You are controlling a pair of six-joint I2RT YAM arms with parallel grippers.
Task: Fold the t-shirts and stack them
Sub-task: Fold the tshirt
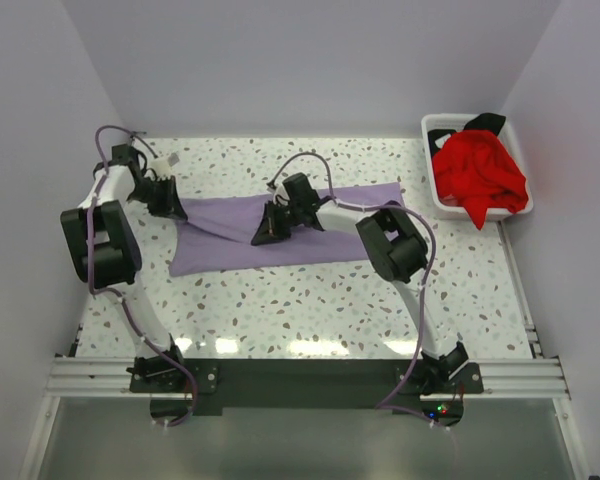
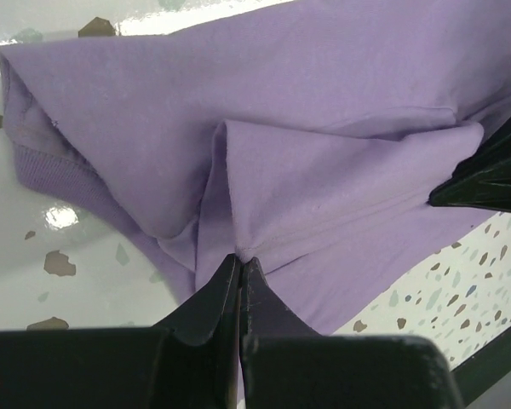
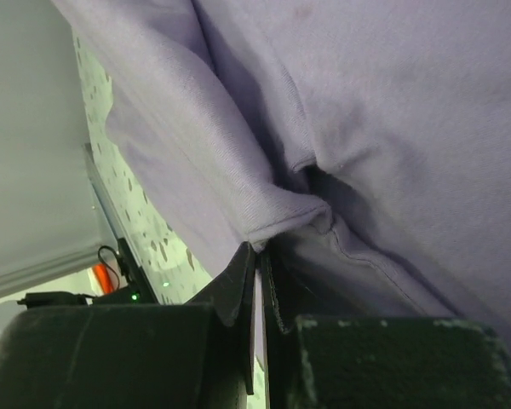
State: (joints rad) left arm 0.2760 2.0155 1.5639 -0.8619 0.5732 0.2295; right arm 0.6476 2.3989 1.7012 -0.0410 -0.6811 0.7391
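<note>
Both my pincers are clamped on the purple tee [image 1: 230,248]. The left pincer [image 2: 240,260] nips a raised fold near the tee's left end, and the right pincer [image 3: 260,251] nips a hemmed fold near its middle. The tee lies spread across the far half of the table [image 1: 310,300], its long near edge lying flat. Speckled tabletop shows between that edge and my bases. Well apart, in the far right corner, the basket [image 1: 432,165] holds the red tee [image 1: 477,172], with a black tee [image 1: 488,122] showing behind it.

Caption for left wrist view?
Left gripper shut on a pinched fold of the lavender cloth t-shirt on the speckled table.
</note>
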